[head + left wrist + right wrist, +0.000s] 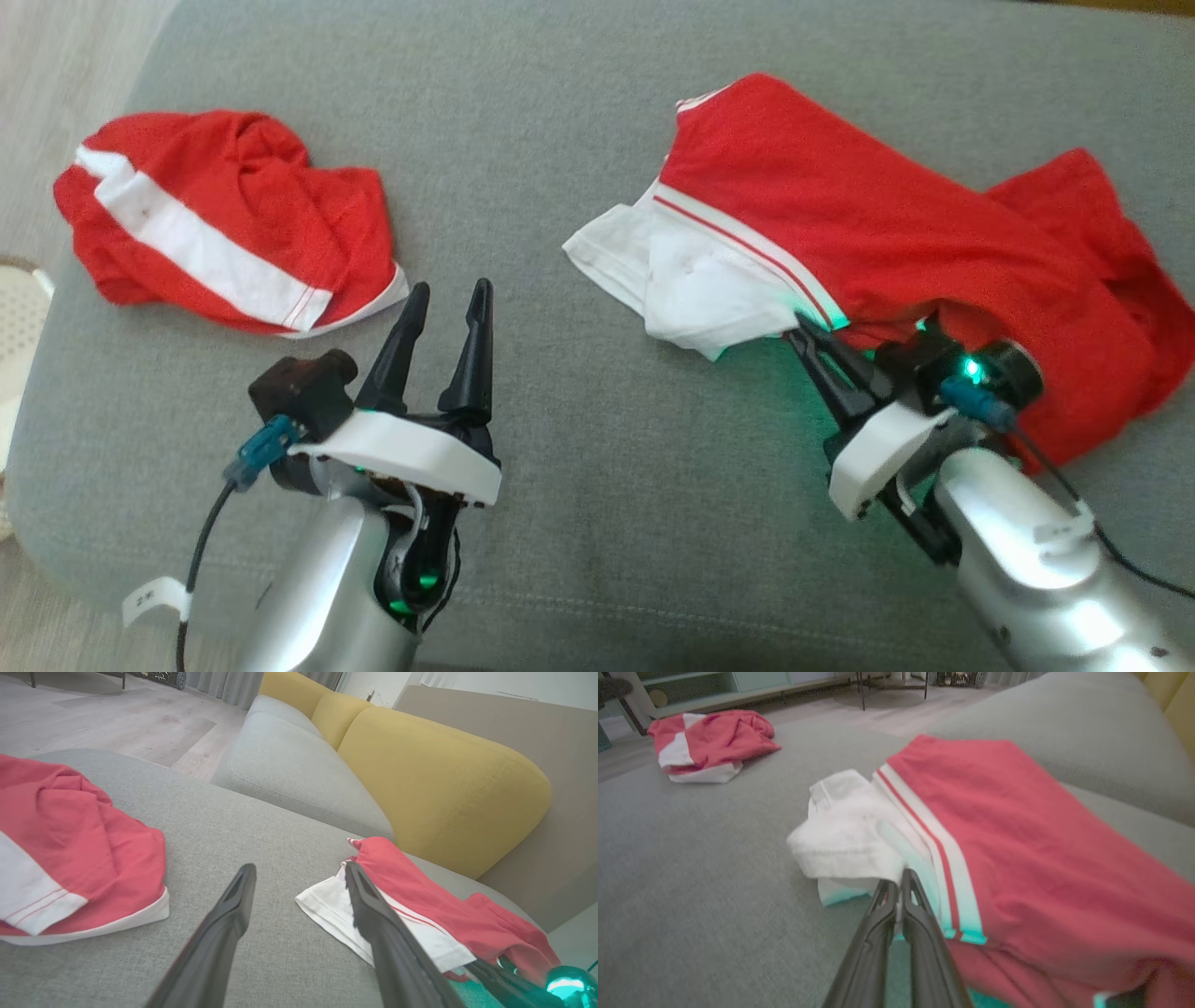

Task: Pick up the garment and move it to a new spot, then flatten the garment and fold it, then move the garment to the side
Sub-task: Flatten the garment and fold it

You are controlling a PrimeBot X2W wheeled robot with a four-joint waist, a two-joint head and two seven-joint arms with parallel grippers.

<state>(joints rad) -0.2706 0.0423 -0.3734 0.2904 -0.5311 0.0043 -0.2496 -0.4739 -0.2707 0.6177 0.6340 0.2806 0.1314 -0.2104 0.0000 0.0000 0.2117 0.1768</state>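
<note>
While pinching the garment (896, 233) with the right gripper (803, 329), right of center, ready to lift, holds the left gripper (452, 291) spread and idle, lower left.

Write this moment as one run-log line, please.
phase: grasp | right gripper: shut on garment at its white edge | left gripper: open, over grey cushion | second garment: crumpled, at left
</note>
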